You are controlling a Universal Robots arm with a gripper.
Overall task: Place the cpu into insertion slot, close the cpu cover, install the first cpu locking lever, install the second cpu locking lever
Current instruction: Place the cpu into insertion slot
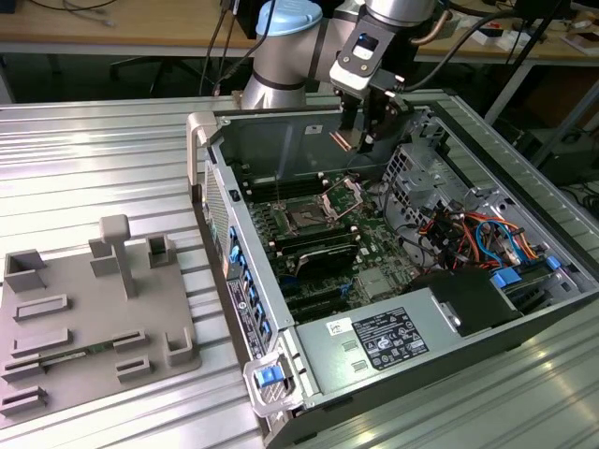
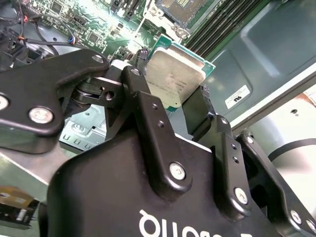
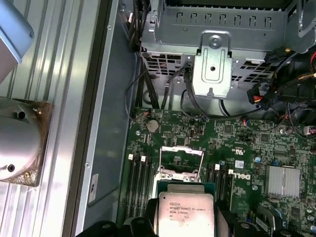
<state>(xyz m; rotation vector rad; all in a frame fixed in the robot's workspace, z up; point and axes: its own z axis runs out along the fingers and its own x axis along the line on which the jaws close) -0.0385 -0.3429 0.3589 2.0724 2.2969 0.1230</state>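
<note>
The end effector (image 1: 361, 142) is clamped on the cpu (image 2: 174, 74), gripping two opposite edges and holding it above the open computer case (image 1: 281, 140), which stands on the table (image 1: 94, 150). Inside the case, on the green motherboard (image 1: 379, 248), the insertion slot (image 1: 307, 218) sits uncovered. Its cpu cover (image 1: 340, 195) is tilted up beside it.

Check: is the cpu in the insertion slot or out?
Out. The claw grips the cpu above the board; the insertion slot lies bare.
</note>
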